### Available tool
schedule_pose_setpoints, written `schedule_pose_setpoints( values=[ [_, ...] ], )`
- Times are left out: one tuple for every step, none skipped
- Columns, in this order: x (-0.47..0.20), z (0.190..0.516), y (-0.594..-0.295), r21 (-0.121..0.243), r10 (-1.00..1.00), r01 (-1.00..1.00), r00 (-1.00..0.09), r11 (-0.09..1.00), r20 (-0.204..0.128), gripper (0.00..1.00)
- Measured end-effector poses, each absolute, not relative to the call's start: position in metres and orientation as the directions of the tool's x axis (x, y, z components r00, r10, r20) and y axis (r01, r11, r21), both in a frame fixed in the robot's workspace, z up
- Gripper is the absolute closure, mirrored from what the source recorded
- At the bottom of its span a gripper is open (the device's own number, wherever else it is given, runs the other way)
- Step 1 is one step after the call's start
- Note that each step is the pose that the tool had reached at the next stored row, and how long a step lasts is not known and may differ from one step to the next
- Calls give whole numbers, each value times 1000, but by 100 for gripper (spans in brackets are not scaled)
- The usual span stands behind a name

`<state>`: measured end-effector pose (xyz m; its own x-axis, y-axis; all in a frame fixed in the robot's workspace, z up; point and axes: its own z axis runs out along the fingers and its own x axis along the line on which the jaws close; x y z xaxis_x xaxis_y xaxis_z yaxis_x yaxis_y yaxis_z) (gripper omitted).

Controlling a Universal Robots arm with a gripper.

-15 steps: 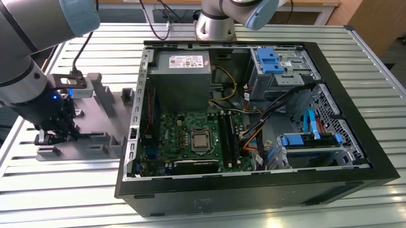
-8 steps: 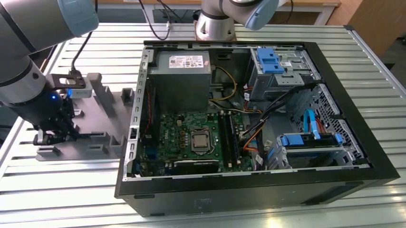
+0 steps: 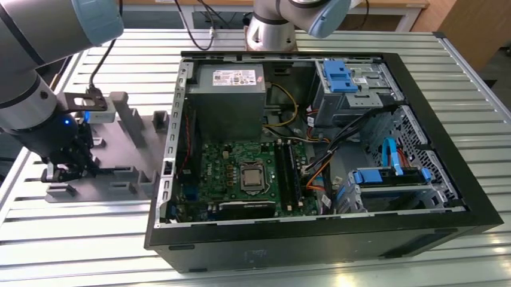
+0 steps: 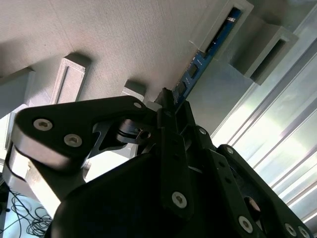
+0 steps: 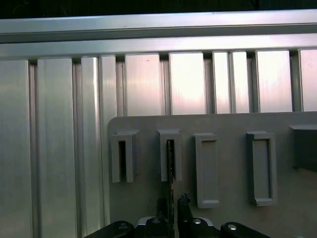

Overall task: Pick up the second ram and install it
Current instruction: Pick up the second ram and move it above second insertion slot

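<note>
The second ram (image 5: 171,166) stands edge-on in one slot block of the grey fixture plate (image 5: 228,213). In the second wrist view its blue-green board (image 4: 200,62) runs out of the slot block toward the gripper. My gripper (image 5: 172,204) is down over the stick's near end, one fingertip (image 5: 161,204) on each side, open by a narrow gap. In the exterior view the gripper (image 3: 64,172) hangs low over the fixture (image 3: 119,176), at that view's left, beside the open computer case (image 3: 319,230). The black memory slots (image 3: 286,173) lie on the green motherboard inside the case.
Several more grey slot blocks (image 5: 260,168) stand in a row on the fixture. The ribbed metal table (image 5: 59,148) extends around it. Inside the case are a power supply (image 3: 226,89), drive cages with blue tabs (image 3: 339,75) and loose cables.
</note>
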<state>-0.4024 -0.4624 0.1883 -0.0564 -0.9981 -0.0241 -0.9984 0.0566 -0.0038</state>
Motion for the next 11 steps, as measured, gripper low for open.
schedule_pose_setpoints(
  values=[
    [-402,189,-462,-4,-998,-998,-56,57,-24,77],
    [-402,189,-462,-3,-998,-998,-56,57,-24,77],
    [-402,189,-462,-4,-998,-998,-56,57,-24,77],
    [-402,189,-462,-4,-998,-998,-56,57,-24,77],
    [-402,189,-462,-4,-998,-998,-57,57,-24,77],
    [-402,189,-462,-4,-998,-998,-57,57,-24,77],
    [-402,189,-462,-4,-998,-998,-57,57,-24,77],
    [-401,189,-462,-4,-998,-998,-57,57,-24,77],
    [-401,189,-462,-3,-998,-998,-57,57,-24,77],
    [-401,189,-462,-3,-998,-998,-57,57,-24,77],
    [-401,189,-462,-3,-998,-998,-57,57,-24,77]
  ],
)
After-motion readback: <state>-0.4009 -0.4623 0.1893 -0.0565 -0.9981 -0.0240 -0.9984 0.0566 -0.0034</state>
